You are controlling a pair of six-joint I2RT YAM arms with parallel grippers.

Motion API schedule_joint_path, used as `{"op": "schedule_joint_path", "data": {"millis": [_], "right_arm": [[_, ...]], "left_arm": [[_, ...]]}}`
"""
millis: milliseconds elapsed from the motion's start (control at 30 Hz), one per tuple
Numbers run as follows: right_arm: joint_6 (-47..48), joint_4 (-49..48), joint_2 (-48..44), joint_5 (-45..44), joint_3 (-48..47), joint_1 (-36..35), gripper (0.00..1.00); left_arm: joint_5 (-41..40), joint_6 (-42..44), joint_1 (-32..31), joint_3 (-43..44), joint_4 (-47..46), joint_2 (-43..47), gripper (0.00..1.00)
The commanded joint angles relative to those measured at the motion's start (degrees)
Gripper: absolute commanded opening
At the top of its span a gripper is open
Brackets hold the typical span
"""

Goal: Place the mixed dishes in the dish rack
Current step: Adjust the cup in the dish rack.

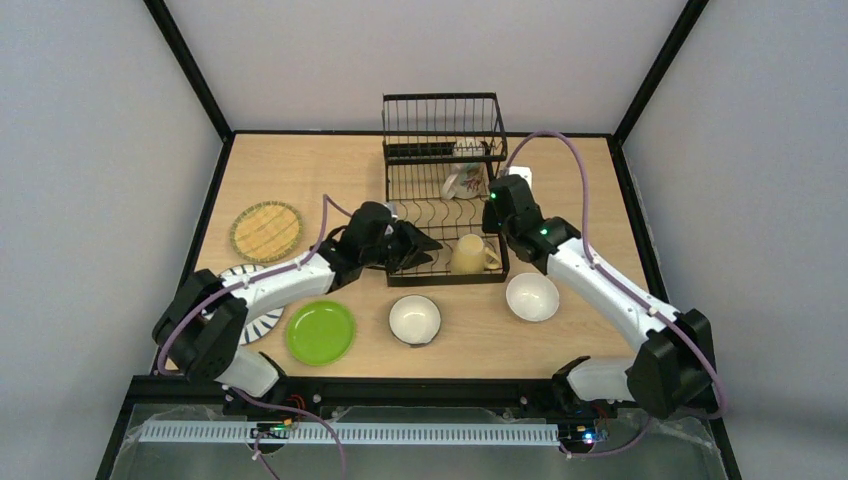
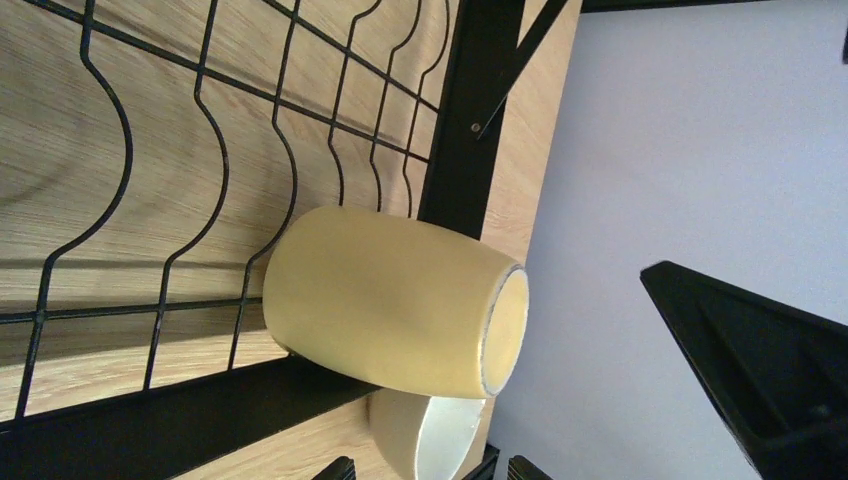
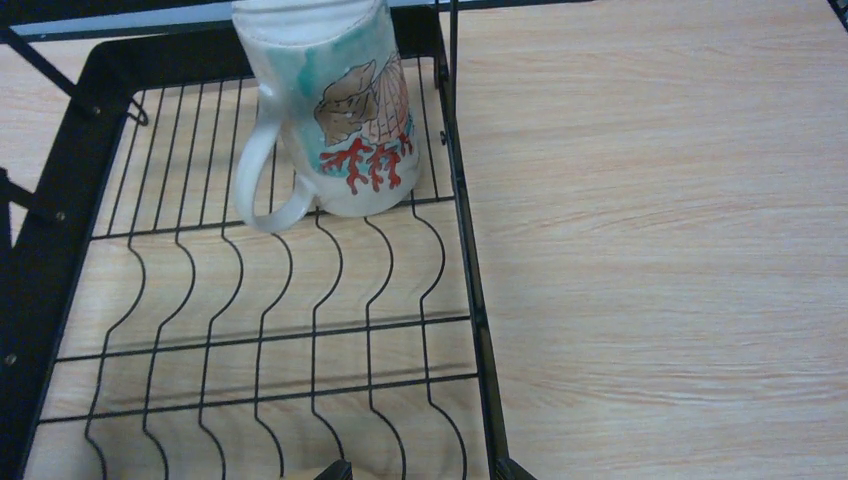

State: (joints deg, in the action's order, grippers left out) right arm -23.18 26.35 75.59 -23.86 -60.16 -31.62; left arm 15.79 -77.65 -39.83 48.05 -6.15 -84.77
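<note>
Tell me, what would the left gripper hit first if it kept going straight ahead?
Probably the pale yellow mug in the dish rack, right ahead of the left gripper, though depth is hard to judge.

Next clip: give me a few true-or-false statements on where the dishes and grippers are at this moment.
The pale yellow mug is inside the dish rack. True.
The lime green plate stands in the rack. False: it lies flat on the table.
The dark-sided bowl and the white bowl sit on the table, outside the rack. True.
The right gripper grips the patterned mug. False: its jaws are open and empty; the mug sits in the rack.
</note>
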Motion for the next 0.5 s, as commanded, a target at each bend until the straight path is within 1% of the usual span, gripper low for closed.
{"op": "schedule_joint_path", "data": {"millis": [0, 200, 467], "right_arm": [[0.9, 5.1, -2.6, 3.6, 2.0, 0.2, 0.8], [2.7, 5.8, -2.4, 7.1, 3.9, 0.2, 0.8], [3.0, 7.8, -1.5, 9.3, 5.1, 0.1, 0.79]], "left_arm": [[1.7, 1.8, 0.3, 0.5, 1.3, -1.1, 0.86], [2.3, 2.1, 0.2, 1.6, 0.9, -3.1, 0.86], [2.3, 4.3, 0.3, 4.9, 4.5, -5.9, 0.86]]}}
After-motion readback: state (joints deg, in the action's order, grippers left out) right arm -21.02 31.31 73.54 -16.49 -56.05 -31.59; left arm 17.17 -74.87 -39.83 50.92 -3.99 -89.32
